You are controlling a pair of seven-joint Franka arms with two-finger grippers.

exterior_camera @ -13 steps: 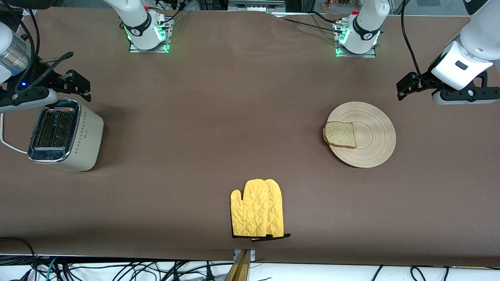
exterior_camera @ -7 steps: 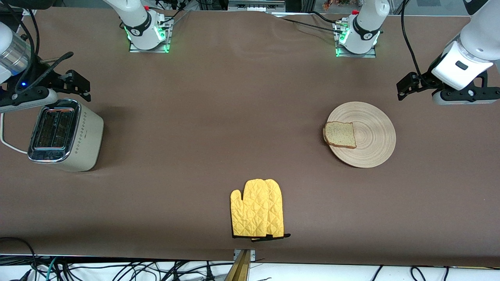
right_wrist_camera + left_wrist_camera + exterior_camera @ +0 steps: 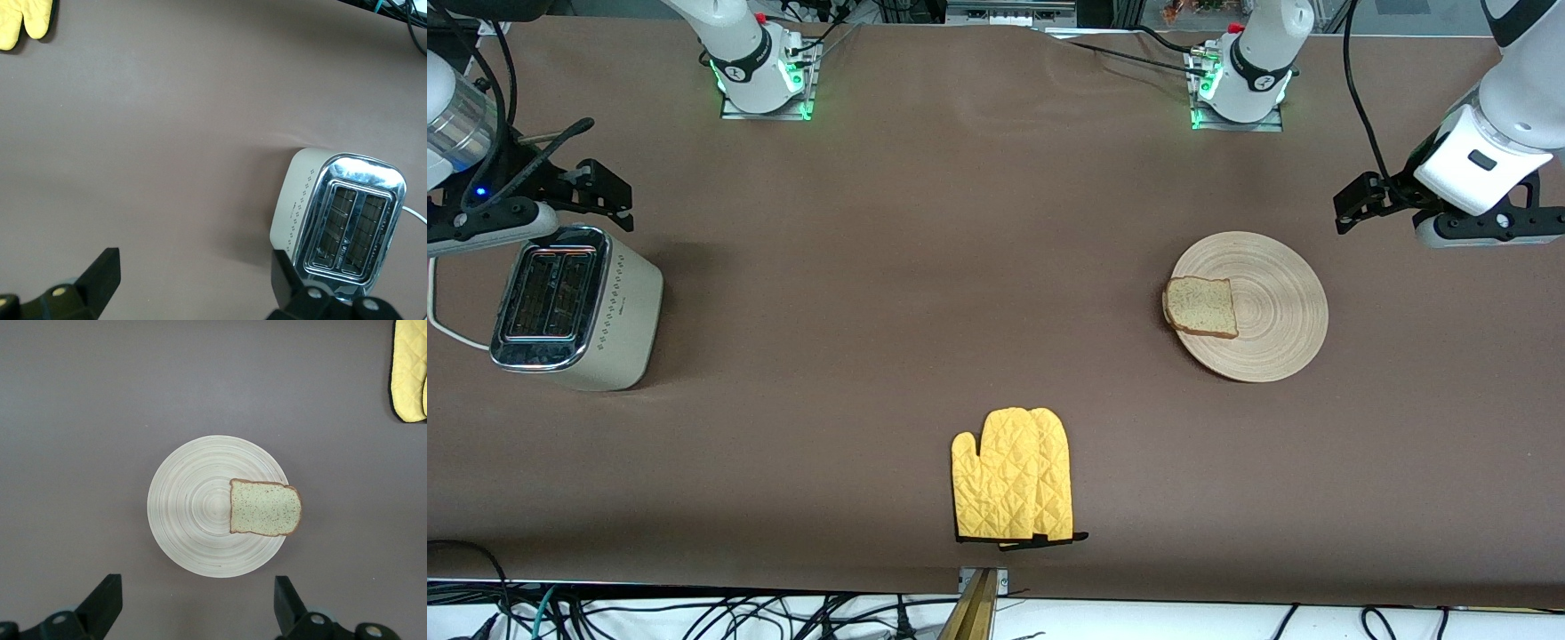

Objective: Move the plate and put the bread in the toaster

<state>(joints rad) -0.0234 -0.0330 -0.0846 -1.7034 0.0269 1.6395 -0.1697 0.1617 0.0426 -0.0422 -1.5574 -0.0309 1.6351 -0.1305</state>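
L gripper point(image 3: 193, 613) spread wide, holding nothing, up in the air by the plate point(image 3: 1272, 342). Bread point(image 3: 1201, 307) on plate's rim, toward toaster point(image 3: 574, 307). R gripper point(image 3: 190, 283) wide, empty, beside toaster; tips cut off.

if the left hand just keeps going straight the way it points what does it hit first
Probably the bare table just beside the plate; the open left hand points down over it, though depth is unclear.
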